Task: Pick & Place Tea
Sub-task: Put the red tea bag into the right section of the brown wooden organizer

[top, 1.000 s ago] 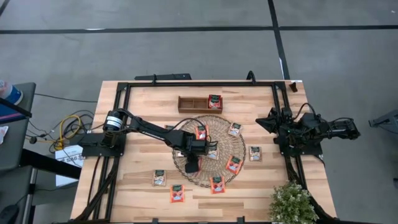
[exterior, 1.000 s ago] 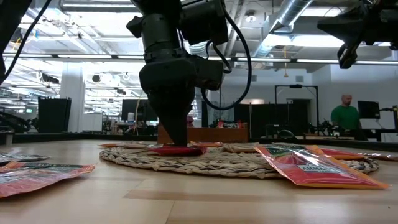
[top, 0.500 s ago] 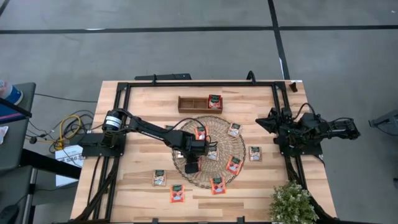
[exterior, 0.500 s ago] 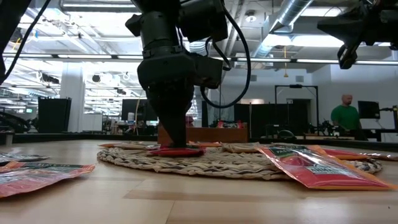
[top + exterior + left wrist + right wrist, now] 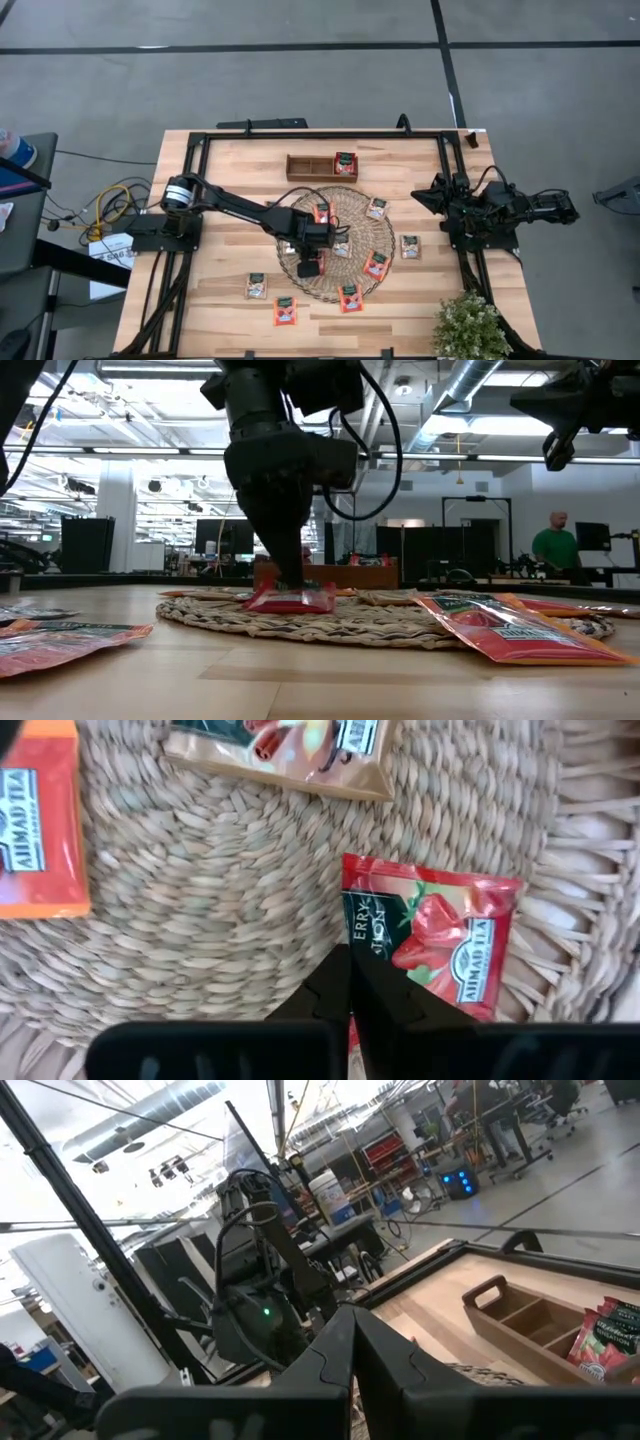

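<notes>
My left gripper [image 5: 311,263] hangs over the round woven mat [image 5: 365,232], shut on a red tea packet [image 5: 432,945], which also shows in the low view [image 5: 291,598]. Several more packets lie flat on the mat, such as a red one [image 5: 375,265] and a beige one [image 5: 343,246]. Others lie on the bare table [image 5: 257,286] [image 5: 286,311] [image 5: 410,247]. One packet [image 5: 345,162] stands in the wooden tray [image 5: 310,167] beyond the mat. My right gripper [image 5: 425,197] waits folded at the table's right edge, shut [image 5: 352,1342]. My left gripper pinches the red packet between its two fingers at one side edge [image 5: 372,948], coming from above and pointing down. The packet hangs tilted just below the fingertips [image 5: 300,582], raised off the mat; whether its lower edge still brushes the weave, I cannot tell.
A potted plant [image 5: 468,325] stands at the near right corner. A black frame [image 5: 320,134] runs round the table top. Bare wood lies between the mat and the left arm's base [image 5: 160,228]. A person [image 5: 553,546] stands far off in the room behind.
My left gripper has risen a little over the mat, and has closed. The red packet, flat on the weave a second ago, has come up with it and now hangs tilted under the fingers.
</notes>
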You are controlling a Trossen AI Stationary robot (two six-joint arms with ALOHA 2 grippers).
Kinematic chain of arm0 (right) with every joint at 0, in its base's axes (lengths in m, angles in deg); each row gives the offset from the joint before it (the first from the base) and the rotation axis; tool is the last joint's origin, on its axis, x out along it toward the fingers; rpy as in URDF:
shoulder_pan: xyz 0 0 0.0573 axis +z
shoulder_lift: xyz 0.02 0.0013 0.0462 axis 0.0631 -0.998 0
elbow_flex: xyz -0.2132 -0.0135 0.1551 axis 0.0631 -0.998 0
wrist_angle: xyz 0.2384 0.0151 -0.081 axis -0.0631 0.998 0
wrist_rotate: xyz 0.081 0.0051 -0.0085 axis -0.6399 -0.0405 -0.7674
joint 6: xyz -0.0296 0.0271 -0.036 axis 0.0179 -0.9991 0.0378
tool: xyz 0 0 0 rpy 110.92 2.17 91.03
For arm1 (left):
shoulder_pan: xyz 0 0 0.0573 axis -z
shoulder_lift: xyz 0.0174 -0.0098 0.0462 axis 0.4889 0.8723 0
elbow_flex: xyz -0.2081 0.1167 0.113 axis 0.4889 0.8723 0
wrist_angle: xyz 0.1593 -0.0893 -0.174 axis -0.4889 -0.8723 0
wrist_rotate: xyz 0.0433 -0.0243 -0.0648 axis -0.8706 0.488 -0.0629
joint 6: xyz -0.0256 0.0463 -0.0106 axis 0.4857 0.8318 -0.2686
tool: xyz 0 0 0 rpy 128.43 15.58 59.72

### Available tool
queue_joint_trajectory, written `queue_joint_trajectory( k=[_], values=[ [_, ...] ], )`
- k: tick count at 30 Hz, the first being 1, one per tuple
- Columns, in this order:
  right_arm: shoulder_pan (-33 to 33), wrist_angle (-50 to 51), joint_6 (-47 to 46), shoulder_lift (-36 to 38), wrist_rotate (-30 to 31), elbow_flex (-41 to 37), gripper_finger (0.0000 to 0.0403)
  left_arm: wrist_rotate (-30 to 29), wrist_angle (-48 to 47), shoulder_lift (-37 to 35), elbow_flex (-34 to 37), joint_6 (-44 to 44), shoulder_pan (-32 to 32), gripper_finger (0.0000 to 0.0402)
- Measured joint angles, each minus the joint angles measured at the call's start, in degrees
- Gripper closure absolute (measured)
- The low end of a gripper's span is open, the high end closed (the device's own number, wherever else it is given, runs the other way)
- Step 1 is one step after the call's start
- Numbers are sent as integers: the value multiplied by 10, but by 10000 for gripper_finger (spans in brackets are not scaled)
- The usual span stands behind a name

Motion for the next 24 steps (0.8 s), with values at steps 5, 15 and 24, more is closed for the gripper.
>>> queue_joint_trajectory(
  k=[5,15,24],
  values=[
    [0,0,0,0,0,0,402,0,-7,-21,-1,-1,0,401],
    [0,0,0,0,1,0,402,-22,-36,-115,-6,-16,0,401],
    [0,0,0,0,2,0,402,-143,-77,-148,-156,100,-25,402]
  ],
)
